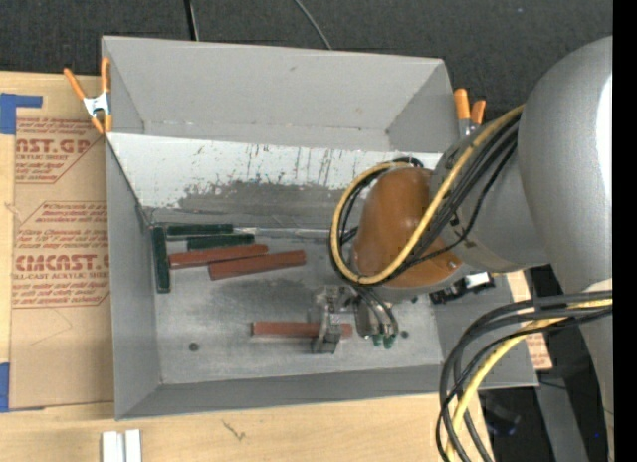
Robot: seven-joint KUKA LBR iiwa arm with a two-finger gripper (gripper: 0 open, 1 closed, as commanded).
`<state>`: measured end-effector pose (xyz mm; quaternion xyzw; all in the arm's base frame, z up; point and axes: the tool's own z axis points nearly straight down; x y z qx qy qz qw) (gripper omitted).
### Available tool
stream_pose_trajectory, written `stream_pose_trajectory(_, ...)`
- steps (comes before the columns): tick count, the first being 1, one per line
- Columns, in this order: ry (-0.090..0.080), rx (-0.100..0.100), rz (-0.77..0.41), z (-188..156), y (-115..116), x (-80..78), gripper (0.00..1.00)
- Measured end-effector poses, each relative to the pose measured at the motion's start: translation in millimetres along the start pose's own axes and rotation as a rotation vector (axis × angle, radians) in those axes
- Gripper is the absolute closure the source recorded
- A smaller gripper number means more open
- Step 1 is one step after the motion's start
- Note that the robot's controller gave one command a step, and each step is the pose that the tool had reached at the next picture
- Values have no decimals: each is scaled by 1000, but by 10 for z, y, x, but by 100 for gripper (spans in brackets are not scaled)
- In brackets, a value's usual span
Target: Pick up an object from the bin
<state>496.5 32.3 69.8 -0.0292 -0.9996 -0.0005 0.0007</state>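
My gripper (350,329) is down at the bin floor in the front right part, under the orange wrist cover. It stands open, one finger (327,334) behind the right end of a red-brown stick (286,330) that lies flat along the front, the other finger (375,327) in front of it. The stick's end reaches into the gap between them. A small green bit (384,341) shows to the right of the fingers; I cannot tell what it is.
At the left of the bin lie two more red-brown sticks (257,266), (214,257), two dark green sticks (207,241) behind them and another dark green stick (159,260) lying front to back by the left wall. The arm and its cables cover the bin's right side.
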Motion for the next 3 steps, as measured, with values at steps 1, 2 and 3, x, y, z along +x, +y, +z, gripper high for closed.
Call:
stream_pose_trajectory(1,-2,0,-45,-988,58,-164,100)
stream_pose_trajectory(2,-2,1,-45,-988,57,-164,100)
stream_pose_trajectory(3,3,2,-59,-1329,-11,-127,100)
